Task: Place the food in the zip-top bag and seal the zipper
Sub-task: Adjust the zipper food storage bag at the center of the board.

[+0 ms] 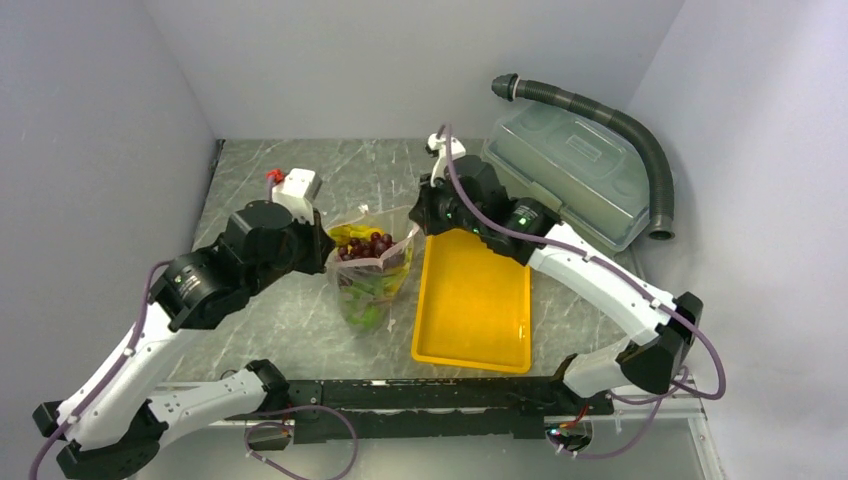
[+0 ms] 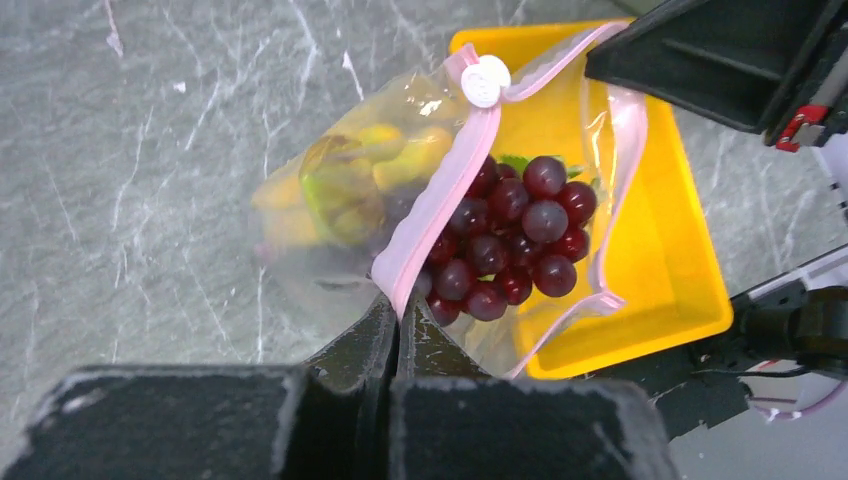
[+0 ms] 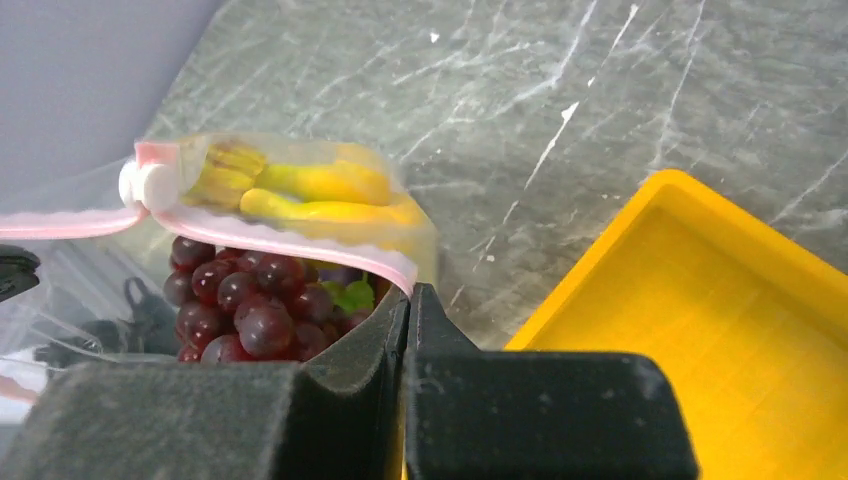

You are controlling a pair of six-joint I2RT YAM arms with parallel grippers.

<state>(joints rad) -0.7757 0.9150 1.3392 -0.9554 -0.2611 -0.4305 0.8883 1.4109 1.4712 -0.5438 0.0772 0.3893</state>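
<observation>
Hanging between the 2 arms, the zip-top bag [image 1: 372, 285] sits just left of the yellow tray [image 1: 470, 330] with its mouth upward; dark red grapes [image 2: 515, 240] show through the open mouth and yellow bananas [image 3: 310, 190] press against the clear wall below the rim. The left gripper [image 2: 398, 305] is fully closed, its 2 fingers pinching the pink zipper [image 2: 440, 190] on the bag's left side; the right gripper [image 3: 408, 295] is likewise clamped tight on the strip, on the side nearest the tray. The zipper's long axis runs roughly back to front, across the line between the grippers; the 2 lips are held apart by the pinches, 1 in each gripper, so the mouth is not sealed. The white slider [image 2: 485, 80] sits at 1 end of the opening, away from both pinch points; which arm is nearer to it cannot be told, since each wrist view shows it at the far end of its own stretch of strip. Loading looks finished; sealing seems to turn on 1 gripper letting go and running that slider along the strip while the other anchors the bag.
</observation>
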